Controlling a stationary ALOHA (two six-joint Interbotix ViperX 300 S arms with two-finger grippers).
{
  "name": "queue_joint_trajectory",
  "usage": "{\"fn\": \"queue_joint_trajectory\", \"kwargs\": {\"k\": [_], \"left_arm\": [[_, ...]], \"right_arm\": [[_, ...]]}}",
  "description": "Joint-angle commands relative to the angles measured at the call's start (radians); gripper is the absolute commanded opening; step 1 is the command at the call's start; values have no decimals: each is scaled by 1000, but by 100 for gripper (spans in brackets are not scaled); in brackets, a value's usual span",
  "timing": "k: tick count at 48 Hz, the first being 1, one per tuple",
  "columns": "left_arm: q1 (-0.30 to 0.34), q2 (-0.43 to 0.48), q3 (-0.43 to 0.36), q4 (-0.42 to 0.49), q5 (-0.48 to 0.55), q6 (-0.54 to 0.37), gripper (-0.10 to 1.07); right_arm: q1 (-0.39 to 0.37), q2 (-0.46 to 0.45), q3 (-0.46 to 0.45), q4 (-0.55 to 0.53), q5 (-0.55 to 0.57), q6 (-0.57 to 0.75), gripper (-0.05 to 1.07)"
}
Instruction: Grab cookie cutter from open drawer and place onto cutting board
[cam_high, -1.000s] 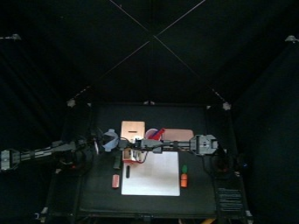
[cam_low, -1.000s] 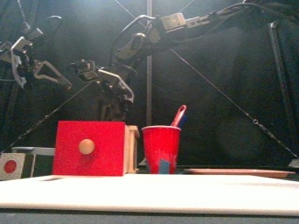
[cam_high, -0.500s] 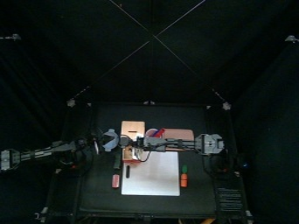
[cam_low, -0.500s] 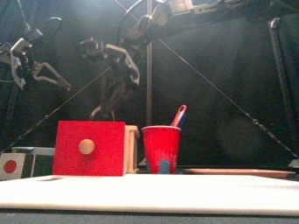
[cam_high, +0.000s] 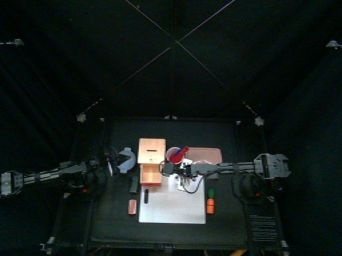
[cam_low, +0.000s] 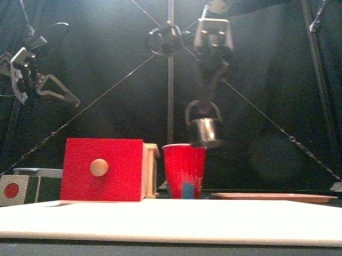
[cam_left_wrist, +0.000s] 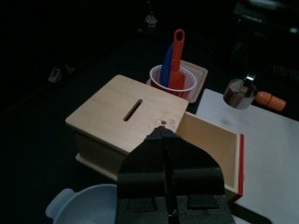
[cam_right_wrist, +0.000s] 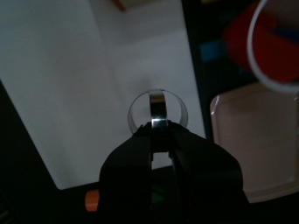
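Your right gripper (cam_right_wrist: 160, 125) pinches the ring-shaped cookie cutter (cam_right_wrist: 159, 106) above the cutting board (cam_right_wrist: 105, 87). Left gripper (cam_left_wrist: 163, 133) (jaws together, empty) hovers beside the wooden box.

Right arm reaches in from frame right toward centre, right gripper (cam_right_wrist: 160, 122) pinched tight (holding the cookie cutter (cam_right_wrist: 160, 107)). Left gripper (cam_left_wrist: 163, 134) at centre-left, jaws closed, empty.
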Motion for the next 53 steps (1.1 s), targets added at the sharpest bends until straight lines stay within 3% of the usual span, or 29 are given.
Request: {"fn": "queue_joint_trajectory", "kwargs": {"k": [1, 8, 17, 29, 42, 53], "left_arm": [[-18, 5, -11, 29, -51, 0, -1], [-35, 6, -18, 80, -101, -2, -1], [-43, 8, -32, 97, -112, -2, -1], [-44, 12, -32, 91, -112, -5, -1], [-43, 15, -23, 89, -112, -3, -1], [-44, 17, -21, 87, -107, -6, -1]], "right_arm": [[3, -87, 109, -6, -127, 25, 44], [3, -135, 285, -9, -321, 25, 45], [6, -130, 356, -9, -411, 26, 49], [8, -166, 321, -11, -399, 31, 93], [11, -357, 285, -12, -428, 31, 94], [-6, -545, 422, -60, -710, 28, 94]]}}
